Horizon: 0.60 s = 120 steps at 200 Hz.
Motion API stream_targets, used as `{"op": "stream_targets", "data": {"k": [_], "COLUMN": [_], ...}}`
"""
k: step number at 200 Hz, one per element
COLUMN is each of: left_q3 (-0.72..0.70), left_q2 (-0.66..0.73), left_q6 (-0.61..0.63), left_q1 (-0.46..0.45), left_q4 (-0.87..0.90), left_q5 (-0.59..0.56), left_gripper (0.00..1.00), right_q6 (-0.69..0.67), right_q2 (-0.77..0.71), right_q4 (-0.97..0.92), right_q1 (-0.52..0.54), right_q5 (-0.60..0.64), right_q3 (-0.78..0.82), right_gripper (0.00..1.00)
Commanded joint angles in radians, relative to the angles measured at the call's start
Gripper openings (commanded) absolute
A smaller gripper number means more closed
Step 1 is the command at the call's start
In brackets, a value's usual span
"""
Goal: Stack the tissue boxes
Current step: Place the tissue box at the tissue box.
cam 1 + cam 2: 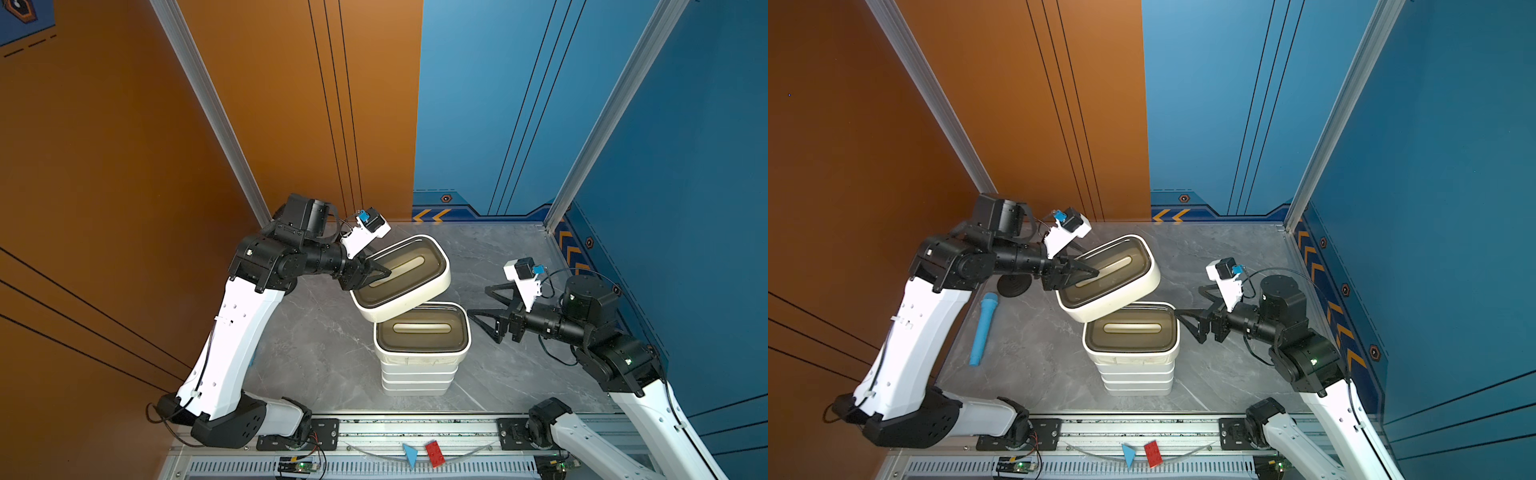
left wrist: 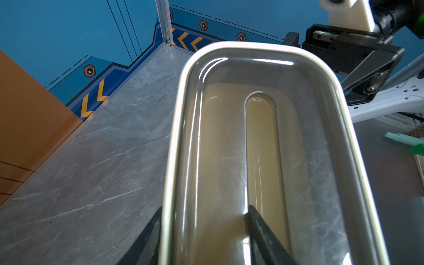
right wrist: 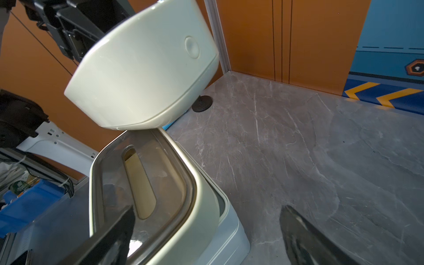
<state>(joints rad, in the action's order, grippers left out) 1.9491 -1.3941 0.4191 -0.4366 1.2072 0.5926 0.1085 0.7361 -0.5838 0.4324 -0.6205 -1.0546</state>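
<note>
A stack of several cream tissue boxes (image 1: 417, 374) (image 1: 1138, 374) stands mid-table, and its top box (image 1: 422, 328) (image 3: 142, 183) has a dark brown slotted lid. My left gripper (image 1: 384, 274) (image 1: 1094, 274) (image 2: 205, 207) is shut on another brown-lidded tissue box (image 1: 428, 257) (image 1: 1133, 257) (image 2: 229, 137). One finger is in the slot, the other outside the rim. That box (image 3: 142, 75) hangs tilted above the stack's far-left side, its low edge by the top box's rim. I cannot tell whether they touch. My right gripper (image 1: 478, 300) (image 1: 1188, 300) (image 3: 207, 206) is open just right of the stack's top.
A blue microphone (image 1: 983, 328) lies on the table left of the stack, beside a black round base (image 1: 1013, 284) (image 3: 202, 103). Orange and blue walls close the table's back and sides. A red brick (image 1: 432, 453) and a blue triangle (image 1: 410, 455) sit on the front rail.
</note>
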Motion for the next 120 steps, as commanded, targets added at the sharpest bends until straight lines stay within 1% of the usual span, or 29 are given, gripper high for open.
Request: {"op": "stream_targets", "data": {"k": [1,32,58,74,120], "left_q3": [0.042,0.051,0.109,0.143,0.17], "left_q2": [0.0,-0.003,-0.032,-0.047,-0.062], "left_q6": [0.061,0.082,0.098,0.109,0.124], "left_q1": [-0.013,-0.022,-0.029,-0.045,-0.097], "left_q4": [0.049,0.061,0.12,0.149,0.183], "left_q5": [0.036,0.059,0.088,0.085,0.081], "left_gripper": [0.4,0.4,0.4,0.4,0.4], "right_q6": [-0.082,-0.103,-0.116,-0.121,-0.128], "right_q2": [-0.024,-0.039,-0.055,-0.072,-0.093], "right_q4": [0.003,-0.004,-0.02,-0.031,-0.079], "right_q1": [0.043,0.086,0.107,0.116,0.133], "right_q5": [0.042,0.045,0.03,0.019,-0.017], "right_q3": [-0.018,-0.031,-0.034,-0.035,-0.055], "right_gripper": [1.0,1.0,1.0,1.0,1.0]}}
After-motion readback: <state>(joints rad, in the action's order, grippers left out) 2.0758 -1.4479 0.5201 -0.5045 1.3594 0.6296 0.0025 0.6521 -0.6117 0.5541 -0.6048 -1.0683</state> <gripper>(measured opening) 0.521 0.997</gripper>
